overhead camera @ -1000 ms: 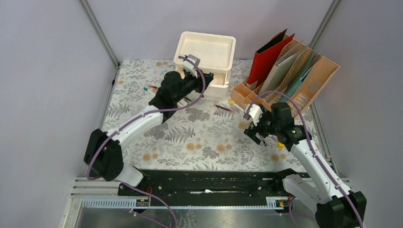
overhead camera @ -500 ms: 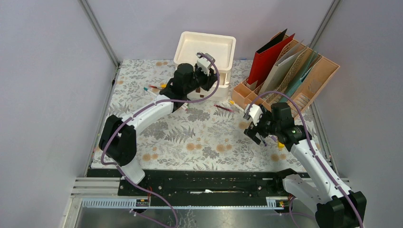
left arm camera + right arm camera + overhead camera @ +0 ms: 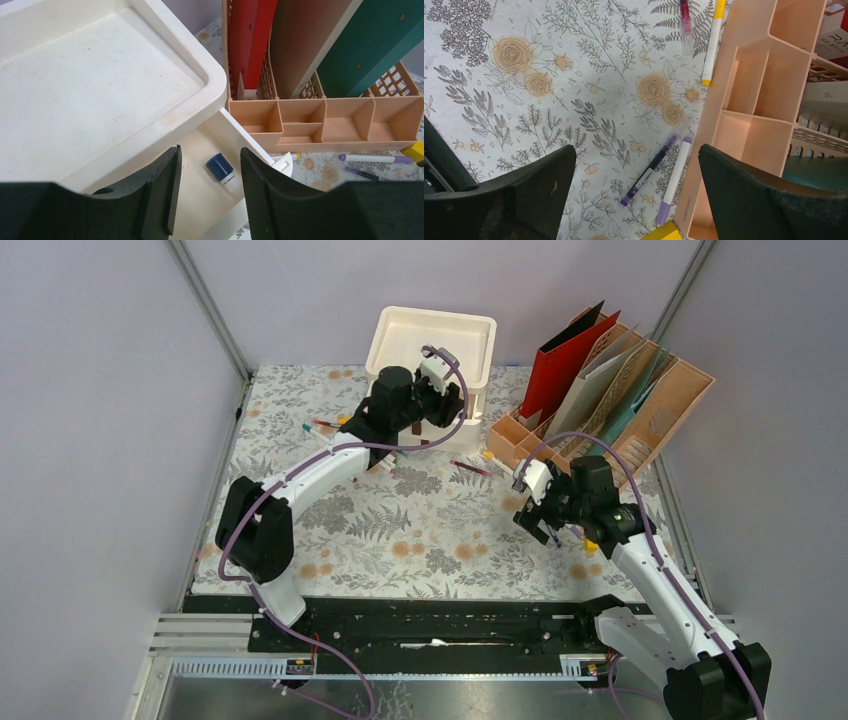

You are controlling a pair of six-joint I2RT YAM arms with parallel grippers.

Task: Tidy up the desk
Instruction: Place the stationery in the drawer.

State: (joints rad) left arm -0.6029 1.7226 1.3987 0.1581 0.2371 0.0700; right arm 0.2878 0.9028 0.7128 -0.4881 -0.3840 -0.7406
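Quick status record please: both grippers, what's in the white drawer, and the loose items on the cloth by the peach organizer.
left gripper: open, empty, aimed at the open drawer under the white tray
drawer contents: one small blue-capped item; the rest is hidden
right gripper: open, empty, above the desk
loose by peach organizer: purple marker, dark purple pen, yellow-tipped marker, red pen, yellow block
organizer front compartments: empty where visible
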